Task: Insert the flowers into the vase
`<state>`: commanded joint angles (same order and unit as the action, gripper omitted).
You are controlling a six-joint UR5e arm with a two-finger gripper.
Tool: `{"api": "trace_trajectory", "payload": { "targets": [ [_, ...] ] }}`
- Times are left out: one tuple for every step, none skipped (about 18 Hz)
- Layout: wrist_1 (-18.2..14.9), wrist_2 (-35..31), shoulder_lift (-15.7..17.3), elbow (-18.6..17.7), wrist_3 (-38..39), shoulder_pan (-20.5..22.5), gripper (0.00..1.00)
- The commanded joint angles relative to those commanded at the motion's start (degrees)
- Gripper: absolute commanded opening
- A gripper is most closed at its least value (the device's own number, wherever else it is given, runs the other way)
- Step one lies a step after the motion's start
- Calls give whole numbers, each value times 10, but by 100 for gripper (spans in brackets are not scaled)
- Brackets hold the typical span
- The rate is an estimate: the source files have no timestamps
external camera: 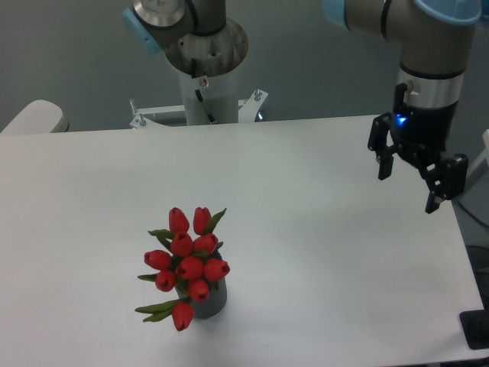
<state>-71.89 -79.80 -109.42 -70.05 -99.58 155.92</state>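
Near the front edge of the table [321, 229], left of its middle, the flowers [186, 264] already stand in the vase [209, 301], stems down, buds fanning upward and leaning a little to the left. The claw [413, 179] hangs over the right edge, spread wide and holding nothing, well apart from them; I judge the insertion finished.

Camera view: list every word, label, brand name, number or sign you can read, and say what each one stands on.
None can be read.
Robot base column: a small red-and-white mark, perhaps a sticker, too small and blurred to read.
Gripper: a blue light glows on its body, but no lettering shows.
Flowers, vase and table: no text or markings visible.
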Motion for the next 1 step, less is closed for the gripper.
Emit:
{"api": "trace_trajectory", "payload": {
  "targets": [
    [0,0,0,-2,0,0,100]
  ]
}}
